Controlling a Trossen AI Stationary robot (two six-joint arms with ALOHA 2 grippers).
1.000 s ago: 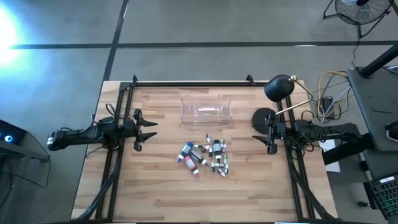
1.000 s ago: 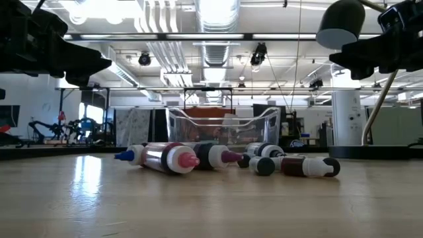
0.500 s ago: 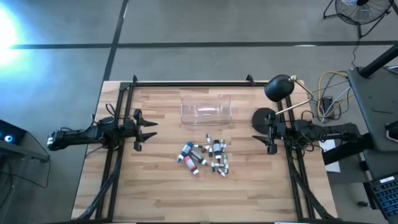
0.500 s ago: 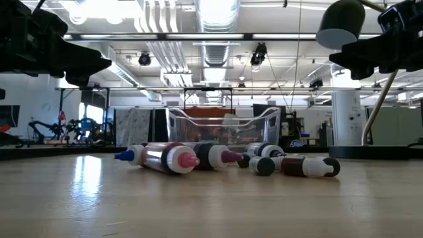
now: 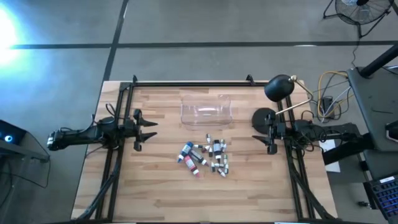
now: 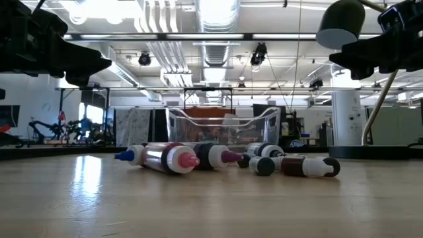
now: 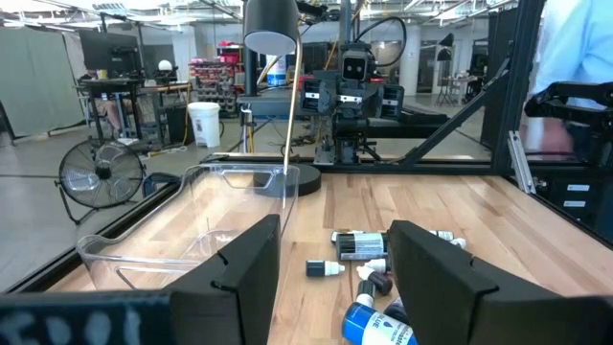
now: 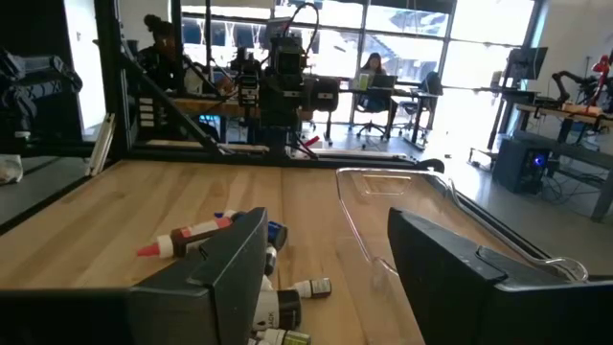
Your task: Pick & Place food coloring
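The food coloring bottles (image 5: 205, 156) lie scattered on their sides at the middle of the table (image 5: 161, 193), just in front of the clear plastic box (image 5: 206, 110). The left end effector (image 5: 151, 129) and the right end effector (image 5: 256, 138) hover at opposite table edges, fingers apart, gripping nothing.

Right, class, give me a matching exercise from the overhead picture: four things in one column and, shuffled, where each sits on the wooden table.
Things
1. clear rectangular plastic box
2. pile of tiny food coloring dropper bottles
3. black desk lamp
4. left gripper

Places
A. near the table's left edge, open and empty
B. table's far right corner
C. middle of the table
D. just beyond the bottles, towards the far edge

Pairs: 1-D, 2-C, 3-B, 4-A
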